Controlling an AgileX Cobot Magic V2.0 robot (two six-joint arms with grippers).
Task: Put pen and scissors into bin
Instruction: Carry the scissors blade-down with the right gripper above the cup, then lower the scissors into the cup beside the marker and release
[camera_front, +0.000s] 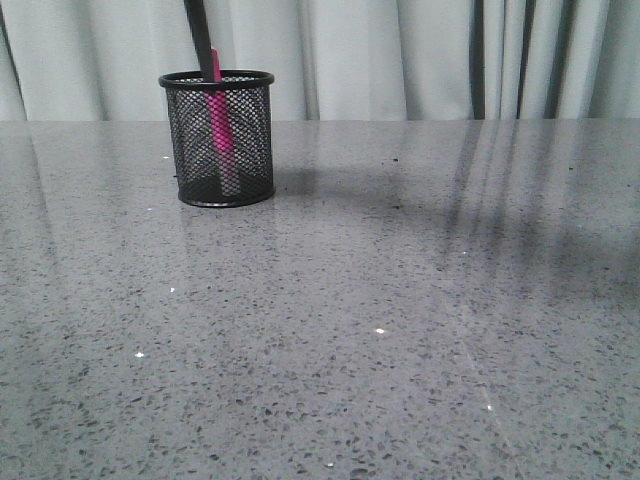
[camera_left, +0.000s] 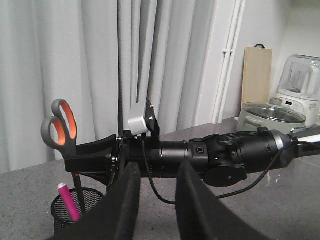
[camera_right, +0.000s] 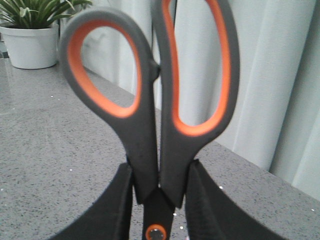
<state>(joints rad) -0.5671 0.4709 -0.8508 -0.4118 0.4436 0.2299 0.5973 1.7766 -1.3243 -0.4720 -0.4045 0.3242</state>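
Magenta pen (camera_front: 218, 125) already stands inside the black mesh bin (camera_front: 220, 140) on the grey speckled surface (camera_front: 400, 320), so that half of the task looks done. The scissors (camera_right: 160, 100) are pinched near the pivot between the pads of the right end effector (camera_right: 159, 200), handles up and blades pointing down into the bin beside the pen, apparently not let go yet. What's left, I judge, is lowering the scissors further into the bin, then the release and lift-away; the left end effector (camera_left: 156, 200) holds nothing, fingers moderately apart, hanging back from the bin.
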